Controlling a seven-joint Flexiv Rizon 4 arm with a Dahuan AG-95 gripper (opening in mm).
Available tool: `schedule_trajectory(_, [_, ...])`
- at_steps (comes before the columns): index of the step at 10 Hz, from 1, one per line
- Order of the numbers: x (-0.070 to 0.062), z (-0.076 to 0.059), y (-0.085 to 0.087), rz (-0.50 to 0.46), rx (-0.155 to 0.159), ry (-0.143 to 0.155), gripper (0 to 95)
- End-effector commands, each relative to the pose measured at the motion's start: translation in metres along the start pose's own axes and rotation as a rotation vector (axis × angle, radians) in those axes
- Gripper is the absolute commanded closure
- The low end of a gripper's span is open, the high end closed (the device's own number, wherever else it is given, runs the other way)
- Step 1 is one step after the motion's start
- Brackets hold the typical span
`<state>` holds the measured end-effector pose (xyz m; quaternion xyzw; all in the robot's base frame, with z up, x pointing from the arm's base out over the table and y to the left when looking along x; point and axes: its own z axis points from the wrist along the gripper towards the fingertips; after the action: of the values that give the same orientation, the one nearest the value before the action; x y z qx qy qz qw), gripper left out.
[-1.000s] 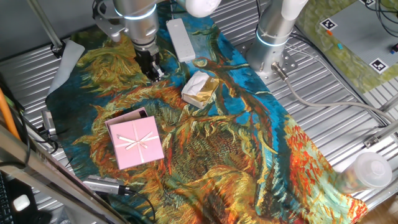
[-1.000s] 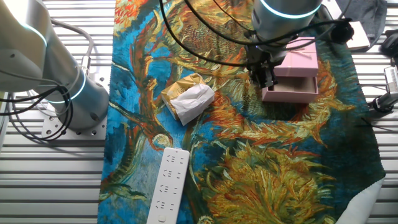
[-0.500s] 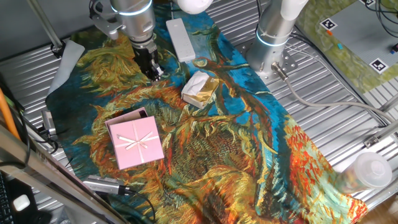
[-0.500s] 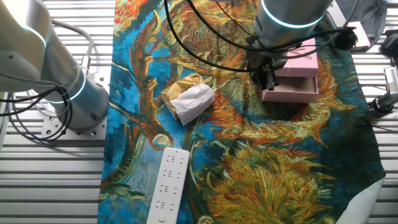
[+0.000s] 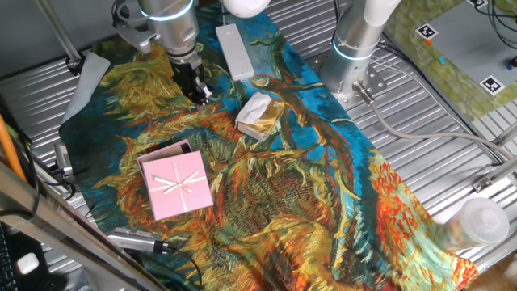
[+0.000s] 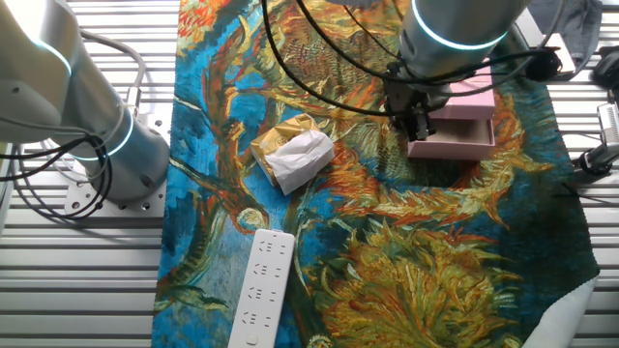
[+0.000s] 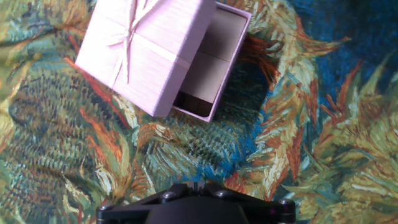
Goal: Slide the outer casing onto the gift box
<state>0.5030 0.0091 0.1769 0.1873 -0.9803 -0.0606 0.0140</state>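
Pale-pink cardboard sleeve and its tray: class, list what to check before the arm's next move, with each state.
1. Pale-pink square cardboard sleeve with ribbon print overlaps the tray: ok.
2. Pink-rimmed square tray fully covered: not ok, one side shows.
3. Gripper free of load: ok, nothing between the fingers.
4. Fingers open or shut: shut.
5. Cream-and-gold wrinkly packet apart from the sleeve: ok.
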Motion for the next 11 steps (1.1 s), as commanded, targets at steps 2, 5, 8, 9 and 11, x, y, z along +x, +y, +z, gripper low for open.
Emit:
schedule_trajectory(2, [-0.049, 0.003, 0.043, 0.058, 0.024, -0.003, 95.0])
schedule_trajectory(5, [-0.100, 0.027, 0.082, 0.139, 0.026, -0.018, 95.0])
schedule_trajectory(8, [-0.137, 0.042, 0.120, 0.195, 0.028, -0.024, 95.0])
schedule_trajectory(9, [-0.147, 0.046, 0.131, 0.212, 0.028, -0.025, 95.0])
schedule_trajectory(11, [-0.169, 0.054, 0.151, 0.236, 0.031, -0.024, 95.0])
